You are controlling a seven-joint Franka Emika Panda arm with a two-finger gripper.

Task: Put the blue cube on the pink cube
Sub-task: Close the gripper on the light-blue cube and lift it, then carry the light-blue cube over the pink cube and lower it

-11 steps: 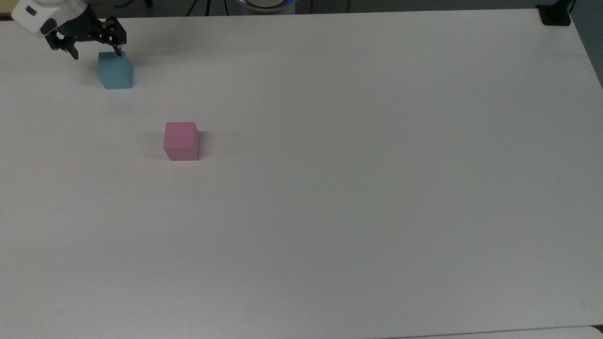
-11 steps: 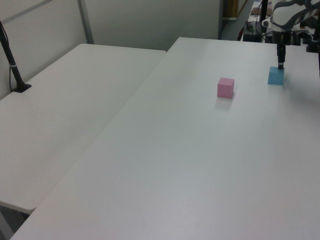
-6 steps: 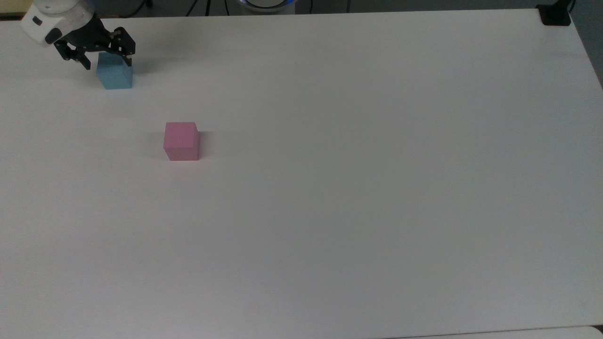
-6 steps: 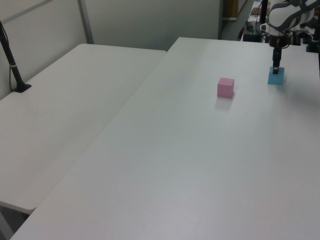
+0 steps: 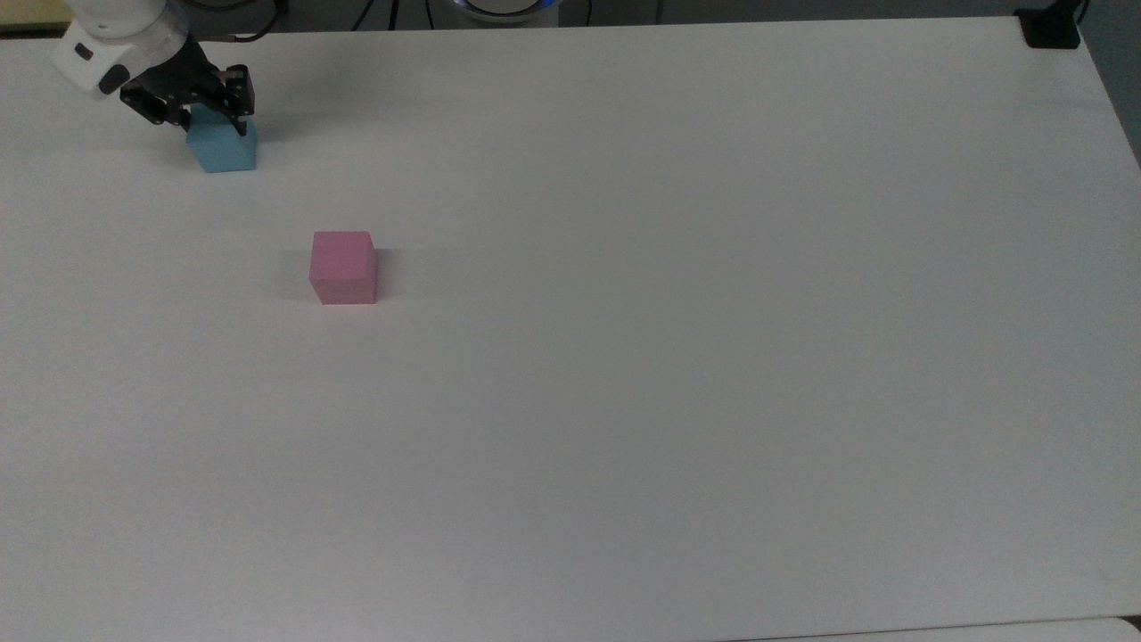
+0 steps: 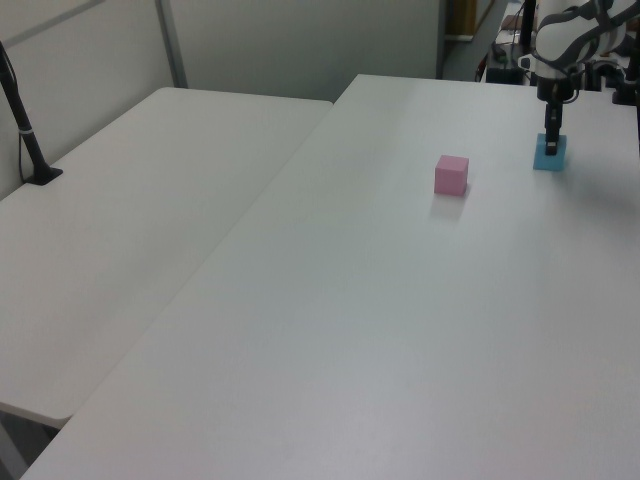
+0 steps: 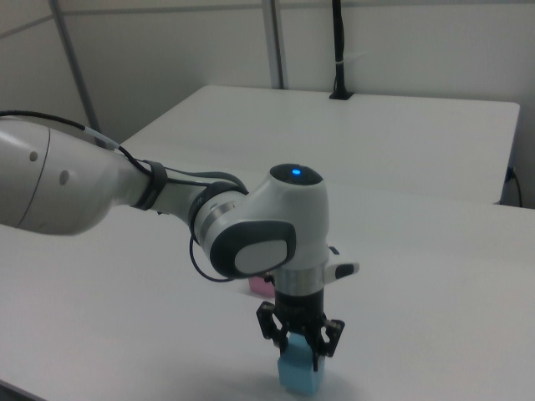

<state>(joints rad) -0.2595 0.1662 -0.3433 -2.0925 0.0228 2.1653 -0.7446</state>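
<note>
Top view: the white surface (image 5: 677,357) takes up nearly everything, with a second white table (image 6: 130,220) butted against it on the left view's left. The arm (image 7: 125,196) reaches in as a thick white body, ending in a rounded wrist with a small blue light on top (seen in the right view). A black post (image 6: 25,130) with a cable stands on the second table near the left view's left edge, and a dark clamp (image 5: 1052,31) sits at the surface's far corner on the top view's right.

The tool (image 5: 209,125) is down over the blue cube (image 5: 225,150) near the top view's upper left corner. Its black fingers (image 7: 319,342) straddle the cube, one on each side, standing close against the cube's faces. Whether they actually press on it or stand just clear, I cannot tell. In the right view the cube (image 7: 299,374) sits flat on the surface below the tool (image 7: 303,338), its upper part between the fingers. In the left view the tool (image 6: 551,148) points straight down onto the cube (image 6: 549,155).

The pink cube (image 5: 343,266) rests by itself on the surface, well apart from the blue one, lower and to the top view's right. In the left view it (image 6: 451,174) lies to the left view's left of the blue cube. In the right view a sliver of pink (image 7: 261,286) peeks out behind the wrist.
</note>
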